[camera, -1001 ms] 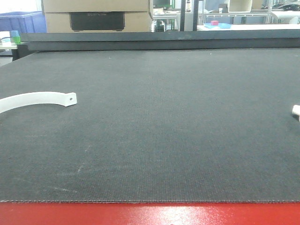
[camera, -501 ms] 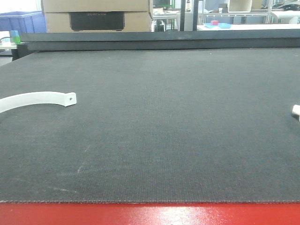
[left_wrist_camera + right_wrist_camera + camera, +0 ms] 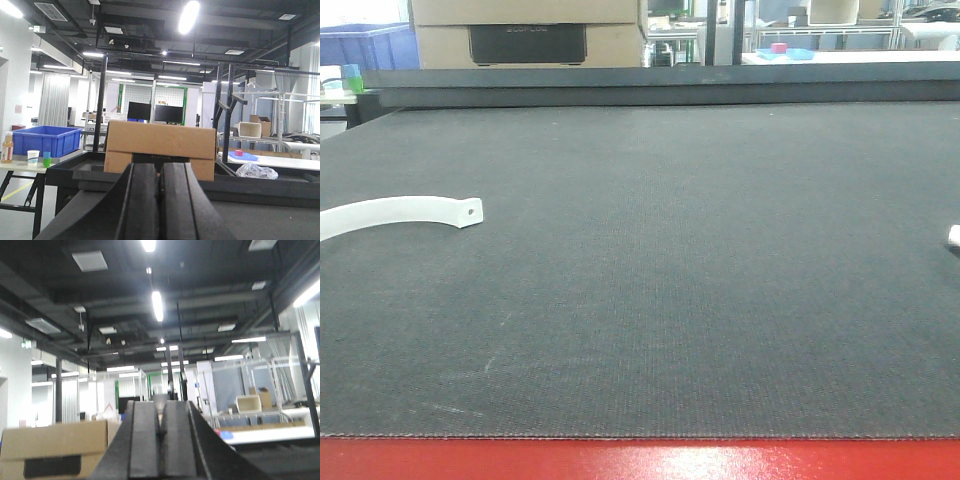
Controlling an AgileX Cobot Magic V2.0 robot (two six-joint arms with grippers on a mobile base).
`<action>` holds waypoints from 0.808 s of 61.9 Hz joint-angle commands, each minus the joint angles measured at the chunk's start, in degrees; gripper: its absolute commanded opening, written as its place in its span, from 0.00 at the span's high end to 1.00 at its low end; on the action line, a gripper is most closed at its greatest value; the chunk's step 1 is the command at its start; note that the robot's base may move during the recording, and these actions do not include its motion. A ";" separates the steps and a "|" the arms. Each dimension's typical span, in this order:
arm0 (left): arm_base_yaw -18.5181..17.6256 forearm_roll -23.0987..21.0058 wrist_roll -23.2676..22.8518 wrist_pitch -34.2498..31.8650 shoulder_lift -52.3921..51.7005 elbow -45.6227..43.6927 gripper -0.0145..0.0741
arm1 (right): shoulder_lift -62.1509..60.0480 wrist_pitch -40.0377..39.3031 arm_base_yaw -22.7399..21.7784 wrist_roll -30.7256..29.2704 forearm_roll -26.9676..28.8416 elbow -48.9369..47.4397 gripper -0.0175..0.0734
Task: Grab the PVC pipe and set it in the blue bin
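Note:
Only a rounded off-white end of the PVC pipe [image 3: 954,236] shows, lying on the dark mat [image 3: 680,260] at the right edge of the front view. The blue bin [image 3: 368,46] stands beyond the table's far left corner, and the left wrist view shows the bin [image 3: 46,140] on a side table. No gripper appears in the front view. My left gripper [image 3: 160,169] is shut with nothing between its fingers, pointing level at the cardboard box. My right gripper [image 3: 161,409] is also shut and empty, tilted up towards the ceiling.
A curved flat white strap [image 3: 400,213] with a hole at its end lies on the mat at the left. A cardboard box [image 3: 525,30] stands behind the table's raised dark back rim [image 3: 660,84]. The table's front edge is red [image 3: 640,460].
The front view has shifted slightly: the red front edge sits a little lower and slightly less of the pipe end shows at the right edge. The strap has not moved.

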 commanded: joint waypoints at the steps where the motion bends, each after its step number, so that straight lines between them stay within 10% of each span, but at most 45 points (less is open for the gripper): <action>1: -0.28 0.00 -0.02 2.67 5.41 -6.47 0.96 | 3.10 3.09 -0.23 -0.14 0.14 -4.85 0.99; 33: -0.28 -1.96 -0.02 39.95 42.67 -37.26 0.96 | 33.07 45.04 -0.23 -0.14 -0.19 -30.27 0.99; 50: -0.28 -8.99 -0.02 48.75 55.94 -41.83 0.96 | 53.16 59.37 -0.23 -0.14 -0.19 -34.09 0.99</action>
